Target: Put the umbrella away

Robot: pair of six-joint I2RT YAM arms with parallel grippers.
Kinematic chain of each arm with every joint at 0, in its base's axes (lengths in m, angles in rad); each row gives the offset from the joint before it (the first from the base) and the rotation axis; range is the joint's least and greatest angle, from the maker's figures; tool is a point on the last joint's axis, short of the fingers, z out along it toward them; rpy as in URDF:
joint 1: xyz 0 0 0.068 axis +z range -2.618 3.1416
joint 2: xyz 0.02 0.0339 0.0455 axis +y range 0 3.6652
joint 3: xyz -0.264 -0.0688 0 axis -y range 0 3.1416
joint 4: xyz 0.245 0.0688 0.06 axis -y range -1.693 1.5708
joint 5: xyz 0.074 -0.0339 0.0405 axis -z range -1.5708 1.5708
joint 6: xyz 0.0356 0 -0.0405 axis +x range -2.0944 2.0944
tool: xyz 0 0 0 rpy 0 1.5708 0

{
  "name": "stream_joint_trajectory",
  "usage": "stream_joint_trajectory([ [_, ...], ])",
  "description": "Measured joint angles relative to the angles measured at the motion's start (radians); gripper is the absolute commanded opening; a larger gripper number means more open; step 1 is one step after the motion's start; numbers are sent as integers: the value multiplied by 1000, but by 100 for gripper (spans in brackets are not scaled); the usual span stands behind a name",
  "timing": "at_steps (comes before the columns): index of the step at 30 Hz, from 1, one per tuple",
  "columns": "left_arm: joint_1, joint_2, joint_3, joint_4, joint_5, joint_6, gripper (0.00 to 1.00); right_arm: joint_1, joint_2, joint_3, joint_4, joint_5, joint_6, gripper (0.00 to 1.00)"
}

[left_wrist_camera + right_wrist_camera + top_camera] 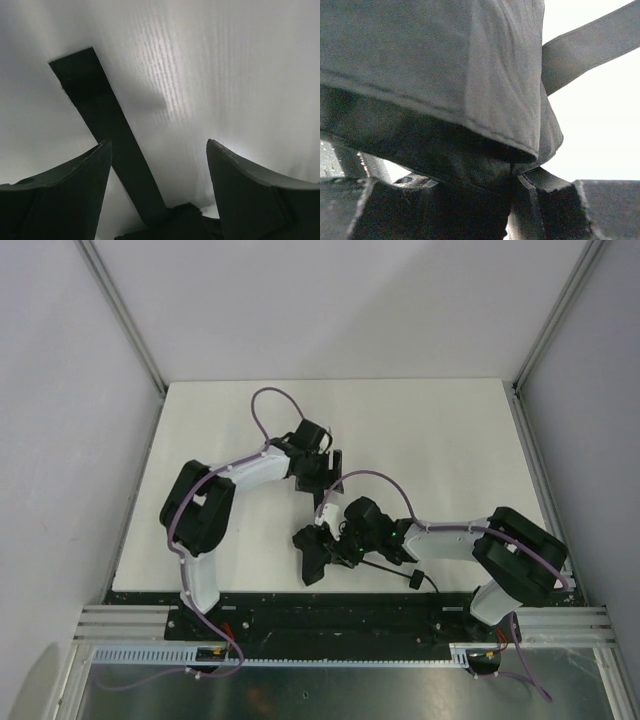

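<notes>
The black folded fabric umbrella (pixel 315 560) lies at the white table's (pixel 450 440) near edge, clamped by the right gripper (pixel 337 537). Over its flat black strap (pixel 95 105) the left gripper (pixel 159 142) gapes; fastening likely means catching that strap next.

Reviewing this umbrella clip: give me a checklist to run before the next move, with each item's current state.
1. Right tool grips umbrella: ok, black canopy fabric is bunched in it.
2. Left tool open and empty: ok.
3. Strap in front of left tool: ok, it lies flat on the table, between its fingers in the wrist view.
4. Canopy folds gathered tight: cannot tell.
5. Handle clear of both arms: ok, it is on the table near the front edge.
</notes>
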Motion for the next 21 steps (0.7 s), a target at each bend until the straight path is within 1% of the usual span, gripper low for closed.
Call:
stream_joint_trajectory([
  [5, -29, 61, 12, -26, -65, 29, 74, 8, -5, 0, -8, 37, 0, 0],
  [7, -32, 72, 33, -22, -92, 34, 68, 13, -5, 0, -9, 47, -2, 0],
  [9, -32, 85, 43, -17, -111, 33, 56, 19, -5, 1, -10, 57, -4, 0],
  [11, -27, 96, 50, -15, -129, 31, 36, 24, -5, 1, -10, 67, -4, 0],
  [12, -23, 103, 56, -14, -136, 27, 19, 26, -5, 2, -11, 71, -4, 0],
  [13, -17, 113, 64, -13, -139, 29, 10, 29, -5, 3, -13, 74, -4, 0],
  [14, -13, 119, 71, -16, -138, 18, 5, 31, -5, 3, -13, 77, -4, 0],
  [16, -3, 133, 86, -13, -146, 22, 1, 35, -5, 3, -14, 86, -4, 0],
  [21, 16, 135, 101, -18, -158, 34, 0, 42, -3, 6, -15, 108, -4, 0],
])
